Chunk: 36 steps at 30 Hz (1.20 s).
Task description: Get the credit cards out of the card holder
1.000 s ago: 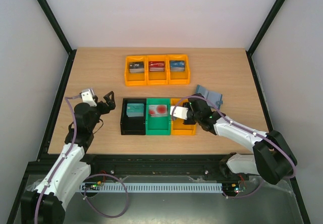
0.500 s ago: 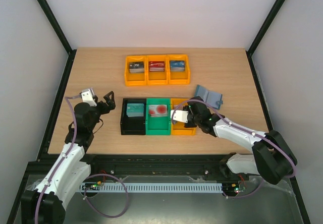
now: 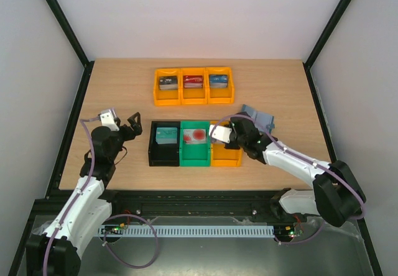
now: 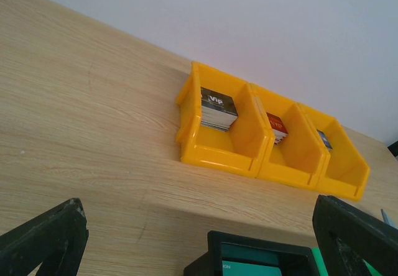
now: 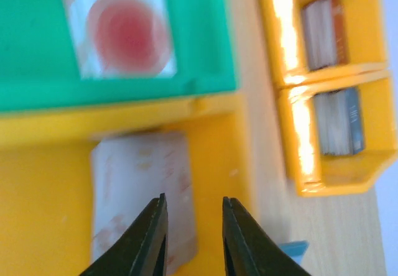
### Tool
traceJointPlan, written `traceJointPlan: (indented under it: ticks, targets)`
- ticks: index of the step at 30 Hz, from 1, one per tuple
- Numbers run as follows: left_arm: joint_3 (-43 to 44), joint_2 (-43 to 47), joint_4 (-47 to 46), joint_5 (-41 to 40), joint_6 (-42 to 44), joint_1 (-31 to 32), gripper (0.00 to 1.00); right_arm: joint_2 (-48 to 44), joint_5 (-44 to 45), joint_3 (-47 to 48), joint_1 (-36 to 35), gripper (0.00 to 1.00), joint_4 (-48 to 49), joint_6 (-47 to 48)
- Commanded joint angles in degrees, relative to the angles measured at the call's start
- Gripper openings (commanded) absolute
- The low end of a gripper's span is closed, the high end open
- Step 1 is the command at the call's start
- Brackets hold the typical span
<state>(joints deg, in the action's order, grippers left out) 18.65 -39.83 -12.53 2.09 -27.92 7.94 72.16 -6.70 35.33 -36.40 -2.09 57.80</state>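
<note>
"Vip" reads on the top card (image 4: 219,100) in the left yellow bin (image 4: 214,155), out at twelve o'clock. The left gripper (image 3: 135,125) gapes wide, empty. The right gripper (image 5: 193,204), jaws barely parted and gripping nothing, hovers over a pale card (image 5: 140,189) in the orange bin (image 5: 74,127). Its arm part-hides the card holder (image 3: 264,120) at two o'clock.

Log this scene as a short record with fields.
left hand: open, empty, left of the black bin
right hand: jaws slightly parted above a pale card lying in the near orange bin
card holder: on the table, beyond the right hand
green bin: one red-spotted card
far orange bins: card stacks
</note>
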Motion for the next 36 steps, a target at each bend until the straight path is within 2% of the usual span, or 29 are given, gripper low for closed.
traceJointPlan:
  ticks: [1,4,8,11,13,16,20,25,32,36]
  targets:
    - [-0.83,0.45,-1.63,0.29,0.34,-0.63,1.0,-1.08,-3.88,10.02,-0.16,0.27,-2.34,-14.54]
    - [-1.05,0.33,-1.01,0.01,-0.97,-1.16,1.0,-1.8,-1.66,15.55,-0.16,0.3,-2.43,-33.18]
    - [-1.77,-0.27,-0.8,0.13,-2.47,-1.87,1.0,-3.92,0.22,18.07,-0.16,0.34,-0.33,-54.9]
    - [-2.64,-0.3,-1.53,0.67,-2.53,-1.96,1.0,-4.35,6.17,19.78,-0.16,0.34,-2.07,-71.5]
    - [-3.33,-0.18,-2.07,0.64,-2.78,-2.09,1.0,-4.04,8.57,21.31,-0.16,0.29,-6.68,-80.96]
    - [-4.41,0.24,-2.32,0.55,-3.4,-2.61,1.0,-2.5,9.01,22.18,-0.16,0.15,-16.02,-91.75]
    - [-5.85,1.3,-2.38,0.32,-3.58,-2.91,1.0,2.12,2.36,23.05,-0.45,0.03,-26.62,-96.15]
    - [-7.77,2.25,-2.17,-0.47,-4.05,-3.75,1.0,10.69,1.38,24.73,-1.49,0.02,-40.43,-95.31]
    - [-8.17,1.9,-2.47,-0.85,-3.94,-4.08,1.0,16.89,2.37,24.16,-4.54,0.01,-46.37,-91.7]
    - [-8.22,1.76,-2.49,-0.92,-3.96,-4.16,1.0,20.59,3.67,24.71,-4.52,0.02,-45.63,-91.11]
